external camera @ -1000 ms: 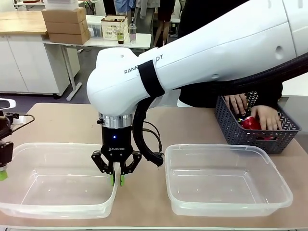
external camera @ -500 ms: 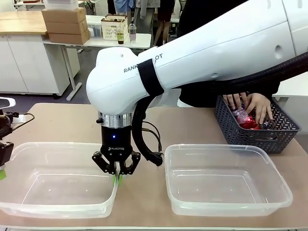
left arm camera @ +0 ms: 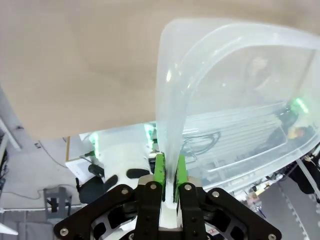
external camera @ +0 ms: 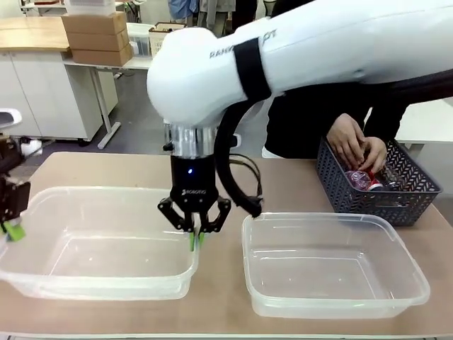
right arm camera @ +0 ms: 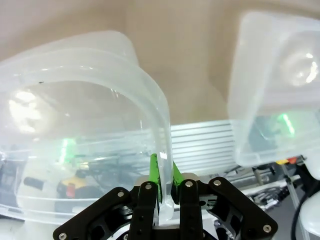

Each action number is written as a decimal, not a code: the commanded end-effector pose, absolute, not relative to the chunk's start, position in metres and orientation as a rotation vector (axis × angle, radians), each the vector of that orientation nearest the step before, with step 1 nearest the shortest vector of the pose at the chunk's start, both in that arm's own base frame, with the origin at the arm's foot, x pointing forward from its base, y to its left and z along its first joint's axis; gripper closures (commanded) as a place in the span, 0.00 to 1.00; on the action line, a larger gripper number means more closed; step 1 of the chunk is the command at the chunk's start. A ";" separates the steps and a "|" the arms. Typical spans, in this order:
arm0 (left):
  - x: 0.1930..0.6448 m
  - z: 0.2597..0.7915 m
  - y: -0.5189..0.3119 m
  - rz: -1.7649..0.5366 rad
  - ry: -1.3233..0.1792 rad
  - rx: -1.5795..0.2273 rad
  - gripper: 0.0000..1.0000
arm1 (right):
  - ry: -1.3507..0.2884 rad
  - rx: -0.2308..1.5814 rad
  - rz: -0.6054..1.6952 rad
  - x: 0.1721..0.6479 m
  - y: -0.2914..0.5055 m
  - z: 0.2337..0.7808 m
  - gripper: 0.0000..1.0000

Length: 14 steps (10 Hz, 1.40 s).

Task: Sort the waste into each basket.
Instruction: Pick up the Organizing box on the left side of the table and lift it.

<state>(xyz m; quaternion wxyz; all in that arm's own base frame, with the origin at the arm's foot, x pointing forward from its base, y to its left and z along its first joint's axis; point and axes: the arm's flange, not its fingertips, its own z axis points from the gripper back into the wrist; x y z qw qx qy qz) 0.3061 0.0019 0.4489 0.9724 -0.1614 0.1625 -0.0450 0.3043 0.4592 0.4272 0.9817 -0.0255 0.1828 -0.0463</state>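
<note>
Both grippers hold the left clear basket off the table. My right gripper is shut on its right rim, and my left gripper is shut on its left rim. The left wrist view shows the green pads pinching the basket wall. In the right wrist view the gripper clamps the rim. The second clear basket rests on the table at the right, also visible as a pale tub. The waste, a red can among it, lies in a dark grey lattice basket.
A person's hands reach into the lattice basket at the far right. The tan table shows bare behind the clear baskets. Cabinets, boxes and a white table stand in the background.
The left clear basket has been lifted and carried up and to the right by both grippers. The right arm has risen. The person's hands have shifted inside the lattice basket.
</note>
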 end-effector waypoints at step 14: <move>0.340 0.481 -0.163 0.020 0.336 -0.571 0.90 | 0.260 -0.005 -0.133 0.329 0.269 0.509 0.94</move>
